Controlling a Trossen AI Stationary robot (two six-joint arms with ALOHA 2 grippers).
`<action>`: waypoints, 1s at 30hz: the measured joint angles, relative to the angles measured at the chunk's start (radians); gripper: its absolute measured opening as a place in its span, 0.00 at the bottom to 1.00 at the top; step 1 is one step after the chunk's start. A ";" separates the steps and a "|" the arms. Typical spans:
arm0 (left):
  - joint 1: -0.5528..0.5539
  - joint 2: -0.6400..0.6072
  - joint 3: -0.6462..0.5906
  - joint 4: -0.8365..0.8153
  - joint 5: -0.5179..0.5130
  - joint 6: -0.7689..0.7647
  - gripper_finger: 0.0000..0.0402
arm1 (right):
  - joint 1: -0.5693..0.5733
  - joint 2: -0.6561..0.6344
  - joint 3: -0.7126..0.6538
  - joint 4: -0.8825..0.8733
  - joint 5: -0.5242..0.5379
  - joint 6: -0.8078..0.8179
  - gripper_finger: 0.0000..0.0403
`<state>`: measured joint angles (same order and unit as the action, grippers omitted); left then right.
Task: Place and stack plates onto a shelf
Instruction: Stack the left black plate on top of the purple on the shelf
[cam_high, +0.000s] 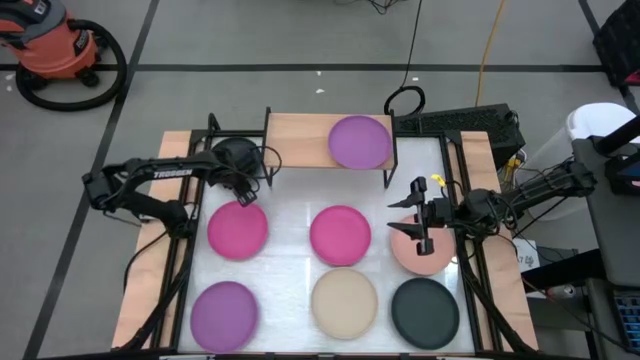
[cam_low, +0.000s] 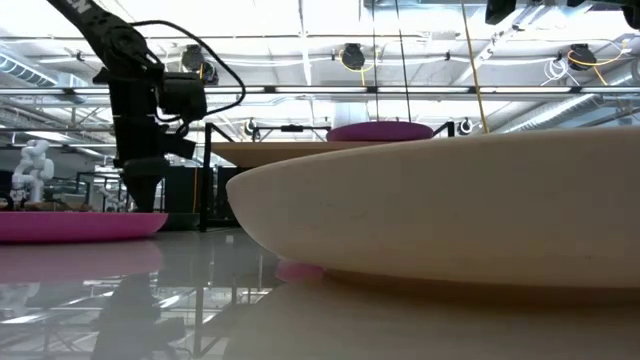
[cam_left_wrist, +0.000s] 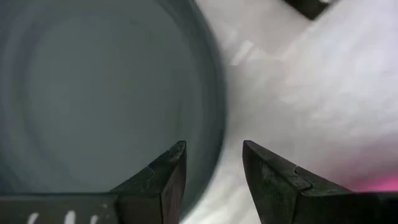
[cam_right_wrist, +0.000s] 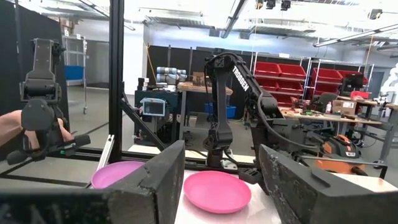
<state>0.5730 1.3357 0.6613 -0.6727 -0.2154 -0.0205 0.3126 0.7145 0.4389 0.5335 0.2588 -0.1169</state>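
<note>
The shelf (cam_high: 300, 140) stands at the table's far edge, with a purple plate (cam_high: 360, 142) lying on its right half. On the table lie two magenta plates (cam_high: 238, 229) (cam_high: 340, 235), a salmon plate (cam_high: 432, 258), a purple plate (cam_high: 225, 312), a beige plate (cam_high: 344, 304) and a dark grey plate (cam_high: 425, 312). My left gripper (cam_high: 245, 192) points down beside the shelf's left end. It is open, and its fingers stand on either side of the rim of a grey plate (cam_left_wrist: 93, 93) that my arm hides in the high view. My right gripper (cam_high: 418, 218) hovers level over the salmon plate, open and empty.
The beige plate (cam_low: 450, 210) fills the low view's foreground, and the shelf's left half (cam_high: 295, 140) is bare wood. The table has wooden side strips (cam_high: 150, 300). Cables and a black box (cam_high: 460, 125) sit at the far right corner. A person's hand (cam_right_wrist: 7, 130) shows beyond the table.
</note>
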 joint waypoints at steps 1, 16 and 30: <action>0.001 0.007 0.000 0.009 -0.016 0.000 0.41 | 0.000 0.000 0.000 0.000 0.000 0.000 0.47; 0.053 0.019 -0.081 0.126 -0.010 0.043 0.41 | 0.000 0.000 0.000 -0.022 0.000 0.001 0.46; 0.062 -0.086 -0.066 0.124 -0.067 0.021 0.03 | 0.004 0.000 0.001 -0.023 0.001 0.026 0.46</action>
<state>0.6350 1.2492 0.5952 -0.5486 -0.2820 0.0010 0.3168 0.7143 0.4397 0.5110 0.2596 -0.0907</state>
